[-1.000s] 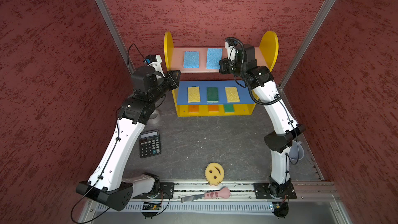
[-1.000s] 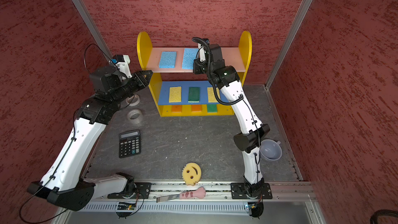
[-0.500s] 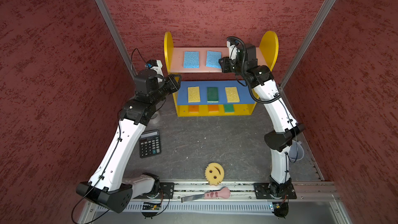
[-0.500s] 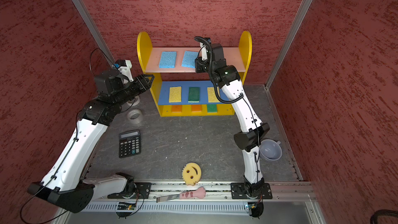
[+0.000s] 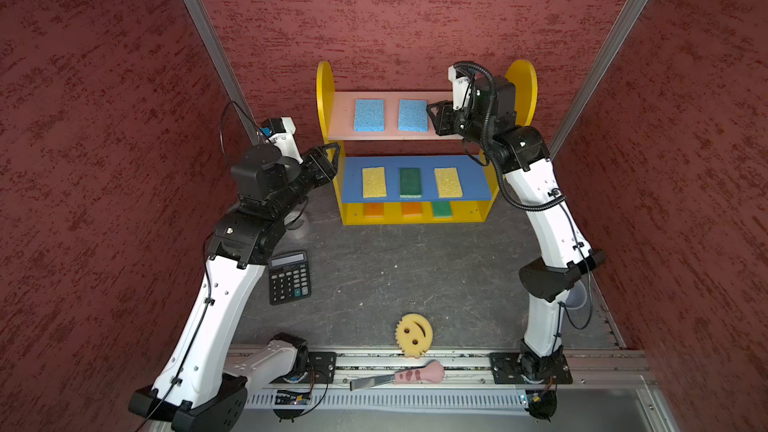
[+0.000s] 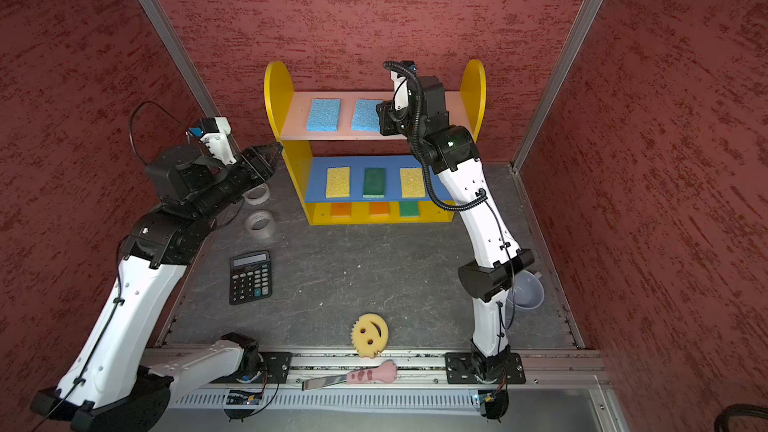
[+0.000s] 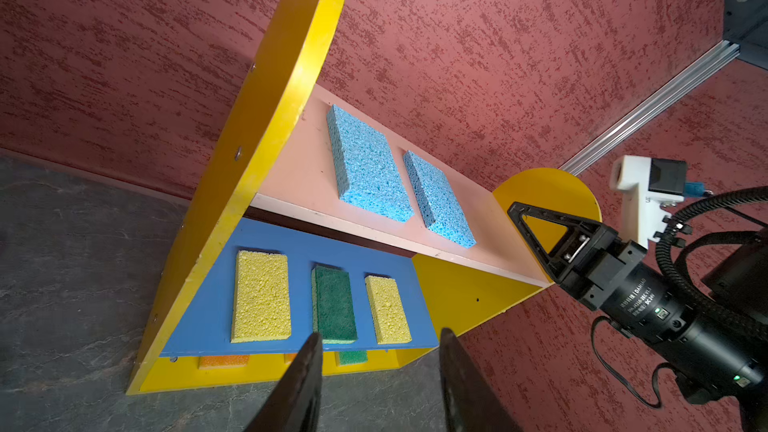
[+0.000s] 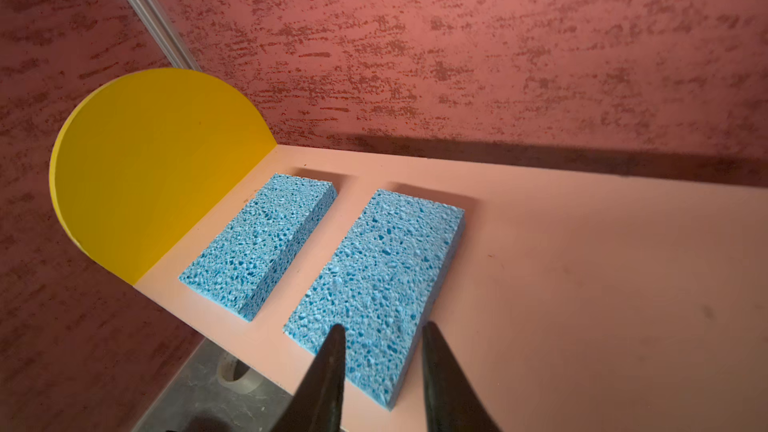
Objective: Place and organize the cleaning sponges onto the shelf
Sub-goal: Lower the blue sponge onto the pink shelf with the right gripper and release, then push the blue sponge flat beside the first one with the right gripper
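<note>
Eight flat sponges (image 5: 374, 182) sit in rows on the shelf (image 5: 324, 93), upper centre in both top views. The right gripper (image 8: 384, 326) hovers over the near corner of a blue sponge (image 8: 374, 276) on the pink board (image 8: 582, 263), jaws slightly apart and gripping nothing. A tidying touch, I'd say. The left gripper (image 7: 381, 332) hangs parted and empty beside the shelf. One is left out: the smiley sponge (image 5: 414, 334), lower centre on the table (image 5: 415, 263). The next move probably calls for reaching down, pinching its edge and carrying it to the pink board's bare right end.

Pink board (image 8: 582, 263) has bare room beside the blue sponges (image 8: 374, 276), but the right gripper (image 5: 432, 118) hangs there; floor (image 5: 415, 263) before the shelf (image 5: 325, 93) is open
</note>
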You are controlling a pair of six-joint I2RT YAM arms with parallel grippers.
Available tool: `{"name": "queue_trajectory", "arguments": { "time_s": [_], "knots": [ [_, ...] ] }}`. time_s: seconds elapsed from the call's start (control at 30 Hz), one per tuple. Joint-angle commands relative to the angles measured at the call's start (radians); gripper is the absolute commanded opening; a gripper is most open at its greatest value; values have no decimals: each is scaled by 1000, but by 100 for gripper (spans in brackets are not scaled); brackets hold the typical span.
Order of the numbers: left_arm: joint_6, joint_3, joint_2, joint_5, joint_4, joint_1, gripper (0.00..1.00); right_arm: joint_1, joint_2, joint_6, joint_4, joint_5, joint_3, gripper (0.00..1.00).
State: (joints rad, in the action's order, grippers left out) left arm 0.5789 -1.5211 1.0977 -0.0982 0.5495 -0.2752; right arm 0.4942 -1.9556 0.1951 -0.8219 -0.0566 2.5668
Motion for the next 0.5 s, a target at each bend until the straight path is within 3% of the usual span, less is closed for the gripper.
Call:
{"name": "queue_trajectory", "arguments": {
  "time_s": [0.0,0.03,0.47],
  "knots": [
    [-2,21,-14,15,-4,11,46,31,17,22,-31,-33,15,6],
    [-2,27,-19,16,-2,13,46,43,14,24,-36,-31,10,0],
    [24,80,-56,7,10,51,47,87,-23,55,-100,41,-26,0]
  ]
}}
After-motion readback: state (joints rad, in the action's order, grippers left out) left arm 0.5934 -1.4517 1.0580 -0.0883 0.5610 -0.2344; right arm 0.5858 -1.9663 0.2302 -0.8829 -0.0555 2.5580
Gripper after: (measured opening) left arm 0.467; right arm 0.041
